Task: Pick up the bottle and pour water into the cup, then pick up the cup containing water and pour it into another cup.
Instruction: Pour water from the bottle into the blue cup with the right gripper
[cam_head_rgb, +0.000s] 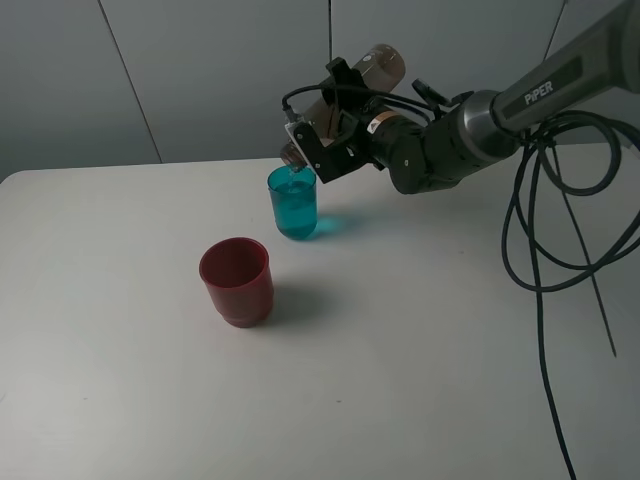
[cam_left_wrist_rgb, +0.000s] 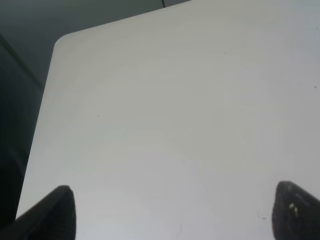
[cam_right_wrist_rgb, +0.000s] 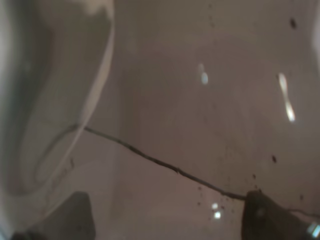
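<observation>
My right gripper (cam_head_rgb: 335, 130) is shut on the smoky grey-brown bottle (cam_head_rgb: 378, 66), which lies tipped with its mouth down over the teal cup (cam_head_rgb: 293, 205). The cup stands upright and looks full of water most of the way up. In front of it and to the left stands the red cup (cam_head_rgb: 236, 280), upright and apart from it. In the right wrist view the bottle's wall (cam_right_wrist_rgb: 190, 100) fills the picture between the fingers of the gripper (cam_right_wrist_rgb: 170, 220). My left gripper (cam_left_wrist_rgb: 172, 215) is open over bare table (cam_left_wrist_rgb: 165, 125), holding nothing, and does not show in the exterior view.
The white table (cam_head_rgb: 420, 370) ends at a grey wall behind. Black cables (cam_head_rgb: 540, 250) hang from the right arm down over the table's right side. A rounded table corner (cam_left_wrist_rgb: 62, 42) lies beyond the left gripper.
</observation>
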